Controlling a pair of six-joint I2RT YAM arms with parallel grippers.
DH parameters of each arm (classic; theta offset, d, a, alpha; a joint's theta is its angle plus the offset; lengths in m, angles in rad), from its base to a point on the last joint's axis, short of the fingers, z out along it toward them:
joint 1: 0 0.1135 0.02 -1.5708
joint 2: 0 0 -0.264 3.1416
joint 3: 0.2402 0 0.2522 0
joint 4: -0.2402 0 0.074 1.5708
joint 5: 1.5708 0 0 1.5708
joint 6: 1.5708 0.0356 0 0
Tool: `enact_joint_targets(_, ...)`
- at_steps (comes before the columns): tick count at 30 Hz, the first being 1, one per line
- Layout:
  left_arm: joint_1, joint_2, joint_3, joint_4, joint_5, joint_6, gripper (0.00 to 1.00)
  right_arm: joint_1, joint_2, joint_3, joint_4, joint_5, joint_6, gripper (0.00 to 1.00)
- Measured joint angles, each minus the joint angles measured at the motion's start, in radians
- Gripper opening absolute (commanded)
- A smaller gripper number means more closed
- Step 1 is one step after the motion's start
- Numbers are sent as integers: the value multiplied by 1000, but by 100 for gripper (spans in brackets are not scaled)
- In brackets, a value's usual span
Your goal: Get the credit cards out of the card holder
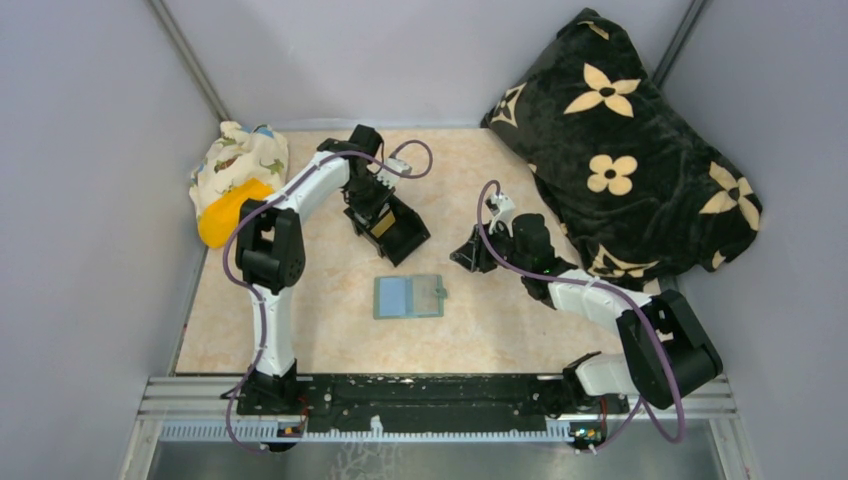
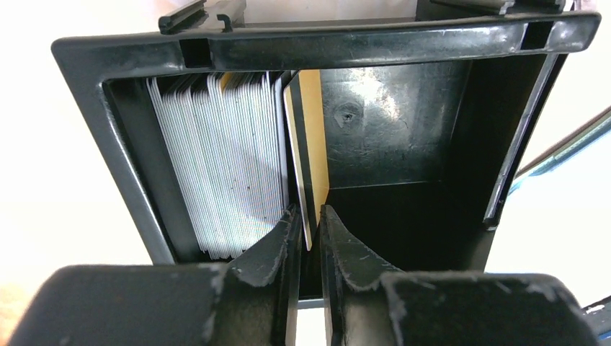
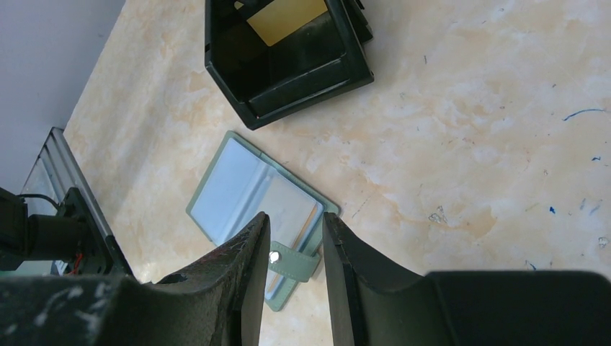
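The sage-green card holder (image 1: 408, 296) lies open on the table, and in the right wrist view (image 3: 216, 191) a pale card (image 3: 292, 205) sits in its blue-grey pocket beside the snap tab (image 3: 294, 261). My left gripper (image 1: 380, 215) reaches into the black plastic box (image 1: 400, 232). Its jaws (image 2: 310, 210) stand a narrow gap apart around the near edge of a tan-gold card (image 2: 311, 137), which leans against a stack of whitish cards (image 2: 216, 158). My right gripper (image 1: 468, 256) hovers open and empty right of the holder, also seen in its wrist view (image 3: 295, 216).
A dinosaur-print cloth with a yellow item (image 1: 228, 212) lies at the back left. A black flowered blanket (image 1: 630, 150) fills the back right. The metal rail (image 1: 430, 395) runs along the near edge. Grey walls close in both sides.
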Motion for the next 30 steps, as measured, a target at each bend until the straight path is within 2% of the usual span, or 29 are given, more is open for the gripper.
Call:
enact_joint_targets(6,0,-2,4,1,-27,-6,25,0,11,0,10,-4,0,34)
enact_joint_targets(30,-6,-77,71,14,-43,-28,23,0,46,-13,48,-33,10,34)
